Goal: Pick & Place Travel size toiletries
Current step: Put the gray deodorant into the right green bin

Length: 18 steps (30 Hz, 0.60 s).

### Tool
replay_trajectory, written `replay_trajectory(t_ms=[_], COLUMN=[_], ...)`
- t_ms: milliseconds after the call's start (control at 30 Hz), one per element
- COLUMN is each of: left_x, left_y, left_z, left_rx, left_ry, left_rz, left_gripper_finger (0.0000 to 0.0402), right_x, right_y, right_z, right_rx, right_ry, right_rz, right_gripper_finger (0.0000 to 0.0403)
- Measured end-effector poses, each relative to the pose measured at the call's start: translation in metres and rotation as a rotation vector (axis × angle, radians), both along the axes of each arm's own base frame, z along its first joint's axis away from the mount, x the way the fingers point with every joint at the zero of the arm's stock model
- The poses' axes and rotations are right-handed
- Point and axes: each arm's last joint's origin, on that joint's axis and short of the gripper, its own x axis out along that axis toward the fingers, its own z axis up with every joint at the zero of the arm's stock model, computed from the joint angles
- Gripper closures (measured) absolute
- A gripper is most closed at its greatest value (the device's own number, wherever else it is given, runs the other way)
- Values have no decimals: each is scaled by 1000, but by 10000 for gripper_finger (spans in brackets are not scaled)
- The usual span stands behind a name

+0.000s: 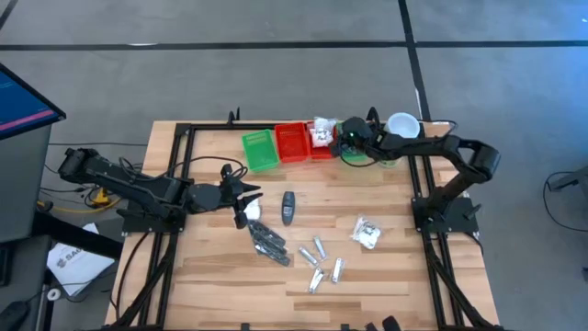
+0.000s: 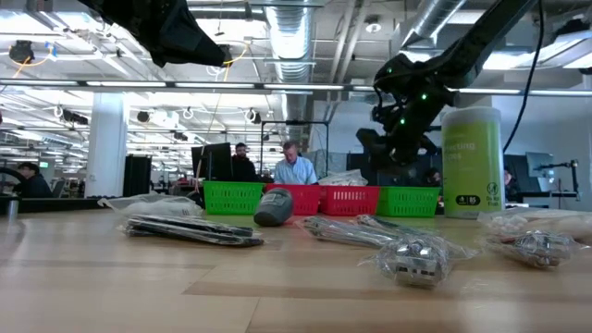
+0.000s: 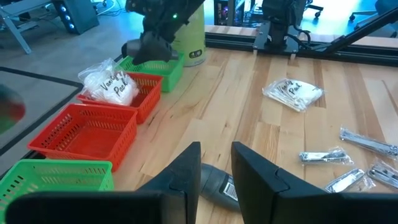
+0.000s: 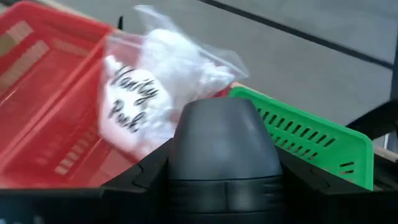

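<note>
My right gripper (image 4: 224,186) hovers at the far side over the trays, shut on a dark grey oval piece (image 4: 224,146). Just beyond it a white soft packet (image 4: 146,93) lies in a red tray (image 1: 321,147). My left gripper (image 3: 216,168) is partly open and raised over the table's left middle, with a second dark grey oval piece (image 1: 288,208) lying flat just ahead of its fingers. Black narrow pieces (image 1: 268,242), silver tubes (image 1: 322,264) and another white packet (image 1: 367,232) lie on the table. My right gripper pinches the dark grey oval piece between its two fingers (image 4: 146,180), one on each long side of its body (image 4: 186,162). It comes from the table's right, slanting down. The piece is lifted clear above the green tray (image 4: 311,134).
Several small trays stand in a row at the far edge: green (image 1: 259,150), red (image 1: 294,142), red, then green (image 1: 372,156). A tall pale green cylinder (image 2: 472,157) with a white cap stands beside the right gripper. People sit in the room beyond.
</note>
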Motion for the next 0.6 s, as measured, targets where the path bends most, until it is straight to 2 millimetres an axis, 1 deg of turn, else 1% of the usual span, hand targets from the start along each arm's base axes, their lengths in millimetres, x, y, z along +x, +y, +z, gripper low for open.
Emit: replay_trajectory(t_ms=[200, 400, 433, 533, 600], left_x=[0, 0, 0, 0, 0], left_y=[0, 0, 0, 0, 0], left_z=[0, 0, 0, 0, 0], left_rx=[0, 0, 0, 1, 1], left_ry=[-1, -1, 0, 0, 0], left_rz=[0, 0, 0, 0, 0], left_gripper_finger=[321, 321, 321, 321, 321], right_x=[-3, -3, -3, -2, -2], right_y=[-11, -14, -14, -14, -14], right_z=[-14, -17, -16, -16, -16], right_rx=[-4, -1, -6, -6, -5], right_ry=[36, 27, 21, 21, 17], right_rz=[-75, -94, -94, -94, -96], right_gripper_finger=[212, 211, 203, 151, 129])
